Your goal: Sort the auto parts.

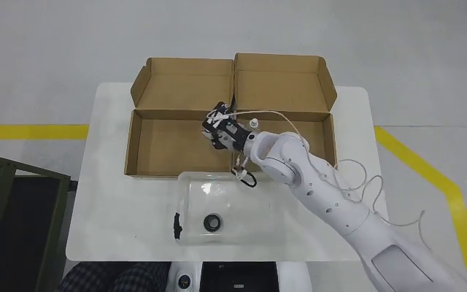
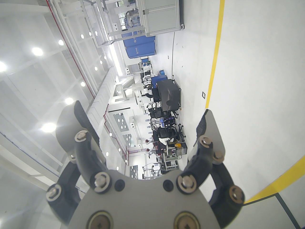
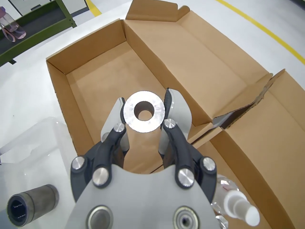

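Note:
My right gripper (image 3: 144, 110) is shut on a silver metal ring (image 3: 144, 111) with a round bore, held above the floor of the left cardboard box (image 3: 100, 77). In the top view the right gripper (image 1: 219, 125) hangs over the right end of that left box (image 1: 157, 146). A dark cylindrical bushing (image 3: 32, 205) lies in the clear plastic bin (image 3: 28, 141); from above, the bushing (image 1: 213, 221) sits in the front left part of the bin (image 1: 255, 219). My left gripper (image 2: 143, 122) is open, points away from the table at the hall, and holds nothing.
A second open cardboard box (image 1: 317, 135) stands right of the first, both with lids folded back. A small black part (image 1: 176, 225) sits at the bin's left edge. A small clear spray bottle (image 3: 234, 202) stands in the right cardboard box. A green shelf unit (image 1: 25, 212) stands left of the table.

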